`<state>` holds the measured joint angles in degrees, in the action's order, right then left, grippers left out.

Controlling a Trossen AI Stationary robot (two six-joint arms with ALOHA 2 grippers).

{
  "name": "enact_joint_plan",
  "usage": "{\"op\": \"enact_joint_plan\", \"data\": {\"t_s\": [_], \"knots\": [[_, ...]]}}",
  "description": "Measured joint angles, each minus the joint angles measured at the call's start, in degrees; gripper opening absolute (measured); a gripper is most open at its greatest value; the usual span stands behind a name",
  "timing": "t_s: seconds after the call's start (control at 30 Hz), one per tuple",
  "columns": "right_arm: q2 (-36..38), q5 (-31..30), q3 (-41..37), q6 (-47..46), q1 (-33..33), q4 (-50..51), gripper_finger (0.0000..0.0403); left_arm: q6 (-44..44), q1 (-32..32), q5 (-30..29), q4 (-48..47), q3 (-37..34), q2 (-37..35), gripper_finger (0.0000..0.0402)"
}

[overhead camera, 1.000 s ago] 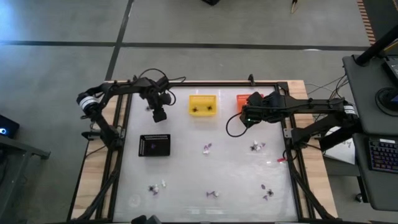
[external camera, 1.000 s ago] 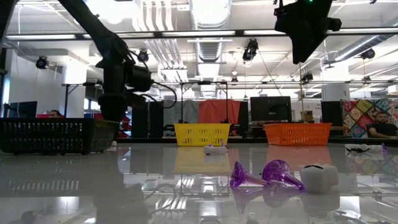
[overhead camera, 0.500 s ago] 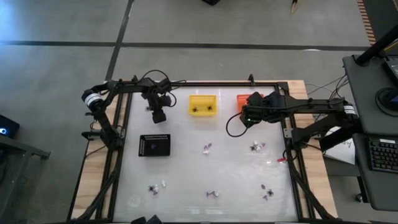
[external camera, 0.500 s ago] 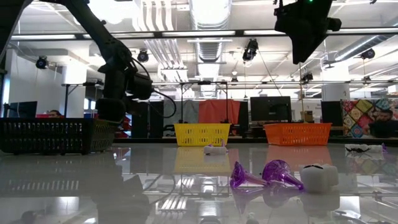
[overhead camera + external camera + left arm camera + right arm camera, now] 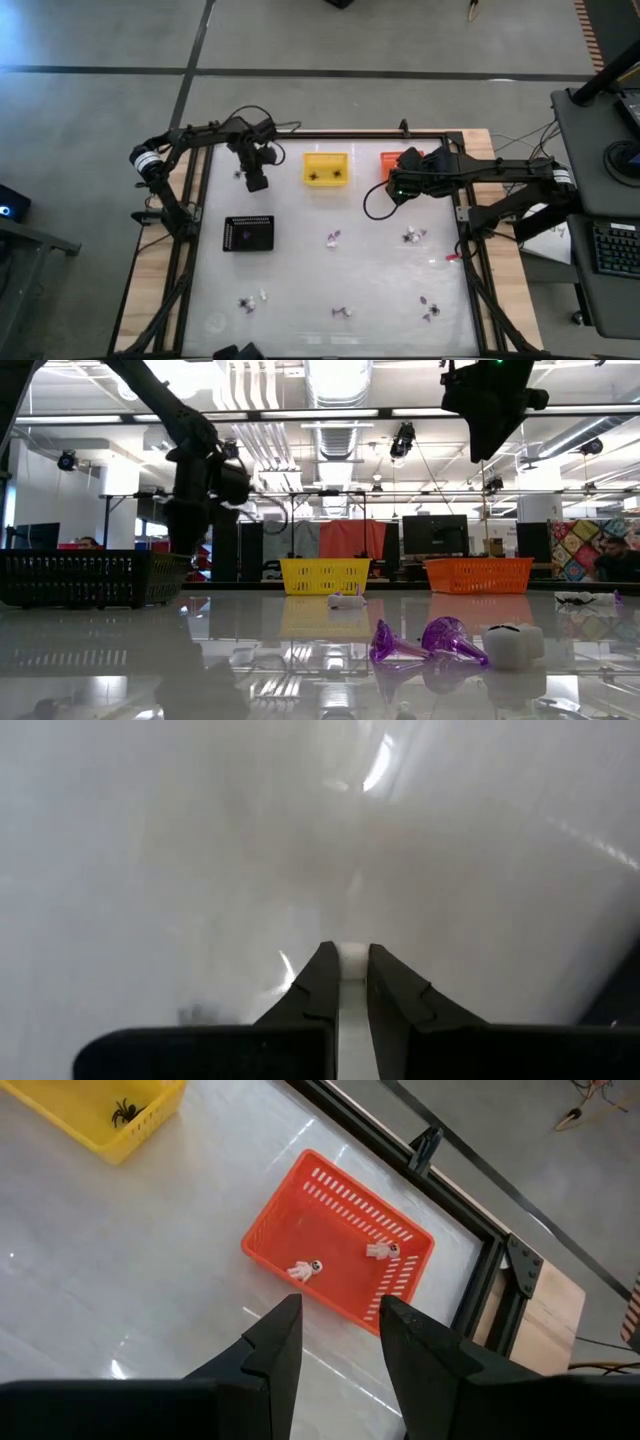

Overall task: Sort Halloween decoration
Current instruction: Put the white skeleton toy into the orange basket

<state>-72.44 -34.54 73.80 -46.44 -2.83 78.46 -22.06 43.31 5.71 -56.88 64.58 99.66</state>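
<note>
My left gripper (image 5: 257, 183) points down over the table's far left, between the black tray (image 5: 248, 233) and the yellow basket (image 5: 325, 167). It is shut, and a small white trinket (image 5: 350, 958) shows between its fingertips. My right gripper (image 5: 338, 1330) hangs open above the orange basket (image 5: 340, 1245), in which two white trinkets (image 5: 303, 1268) lie. Black spiders (image 5: 326, 176) sit in the yellow basket. Loose purple and white trinkets (image 5: 333, 238) lie on the table, some close to the low camera (image 5: 425, 640). My left gripper pinches the white trinket (image 5: 350, 958) between its two fingers (image 5: 320, 980), coming from above and pointing down. Only a narrow white strip of it shows in the gap. Which part of the trinket that is, I cannot tell.
More trinkets lie at the right (image 5: 412, 235) and along the near side (image 5: 250, 300), (image 5: 342, 311), (image 5: 430, 310). One small piece (image 5: 238, 172) lies beside my left gripper. A black metal frame (image 5: 330, 133) borders the white table. The right arm (image 5: 480, 172) reaches in from the right.
My left gripper has dipped slightly toward the table and then risen again, staying over the same far-left spot.
</note>
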Motion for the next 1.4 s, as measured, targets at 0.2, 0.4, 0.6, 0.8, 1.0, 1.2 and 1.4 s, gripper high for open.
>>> {"op": "enact_joint_plan", "data": {"t_s": [0.2,0.4,0.6,0.8,1.0,1.2,1.4], "knots": [[0.0,-0.02,0.0,0.17,0.0,0.02,0.0127,0.54,0.0,7.33,2.03,7.0,0.01,0.0002],[0.0,-0.11,0.0,0.2,0.0,0.02,0.0127,1.57,0.0,9.22,6.69,15.77,0.67,0.0002],[0.0,-0.11,0.0,-0.32,-0.32,-0.02,0.0127,1.22,-0.02,11.86,10.53,23.55,1.75,0.0002],[0.0,-0.09,0.0,-4.11,-1.46,-0.2,0.0127,-0.79,-0.02,14.63,13.37,27.86,2.64,0.0002],[0.0,0.01,0.0,-9.31,-3.28,-1.47,0.0127,-1.03,-0.02,19.59,18.61,27.97,2.75,0.0001],[0.0,-0.01,0.0,-13.25,-5.53,-1.31,0.0127,-0.73,-0.56,23.84,23.66,27.95,2.75,0.0001],[0.0,-0.06,0.0,-16.85,-6.8,-1.22,0.0127,2.82,-0.72,29.9,31.46,27.89,2.75,0.0001]]}}
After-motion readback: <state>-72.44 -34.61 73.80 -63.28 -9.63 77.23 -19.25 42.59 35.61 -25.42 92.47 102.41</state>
